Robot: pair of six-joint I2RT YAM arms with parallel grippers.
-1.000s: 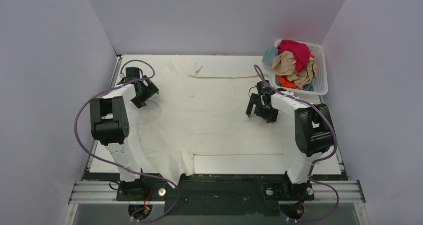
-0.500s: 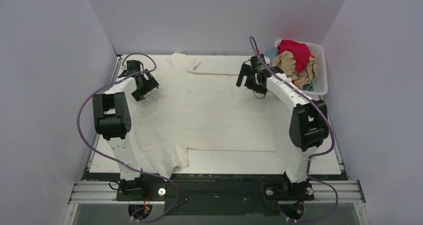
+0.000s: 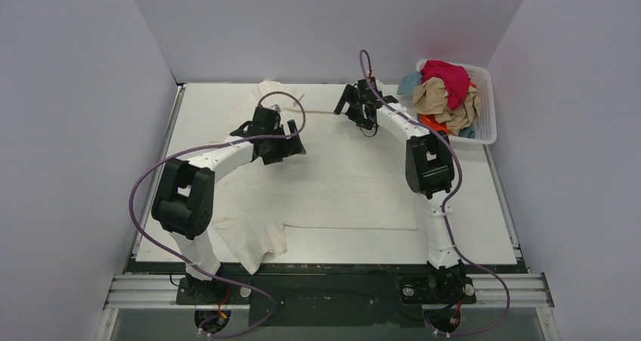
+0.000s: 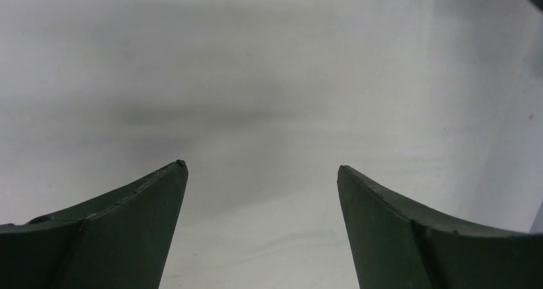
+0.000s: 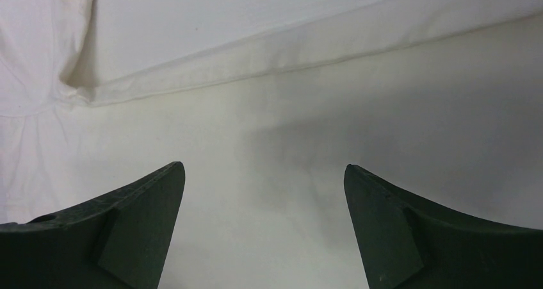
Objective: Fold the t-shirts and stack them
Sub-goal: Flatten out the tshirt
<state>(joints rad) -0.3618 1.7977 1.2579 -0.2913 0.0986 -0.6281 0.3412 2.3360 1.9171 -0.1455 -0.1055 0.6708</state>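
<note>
A large cream-white t-shirt (image 3: 340, 178) lies spread flat over the table, with one sleeve at the near left and one at the far edge. My left gripper (image 3: 281, 146) is open and empty over the shirt's upper middle; in the left wrist view (image 4: 262, 167) only plain cloth (image 4: 269, 77) shows between its fingers. My right gripper (image 3: 352, 105) is open and empty above the shirt's far edge. The right wrist view (image 5: 264, 166) shows the shirt's edge seam (image 5: 269, 49) and the far sleeve (image 5: 38, 39). Magenta-red (image 3: 446, 76), tan (image 3: 444, 99), orange (image 3: 431, 122) and pale blue (image 3: 410, 82) shirts are piled at the back right.
A white slatted basket (image 3: 487, 110) at the back right holds the pile of coloured shirts. Grey walls close in the table on the left, back and right. A bare strip of table (image 3: 469, 227) runs along the right of the spread shirt.
My left gripper has swung from the table's far left edge rightward to over the shirt's middle. My right gripper has moved further left along the far edge. The shirt lies as before.
</note>
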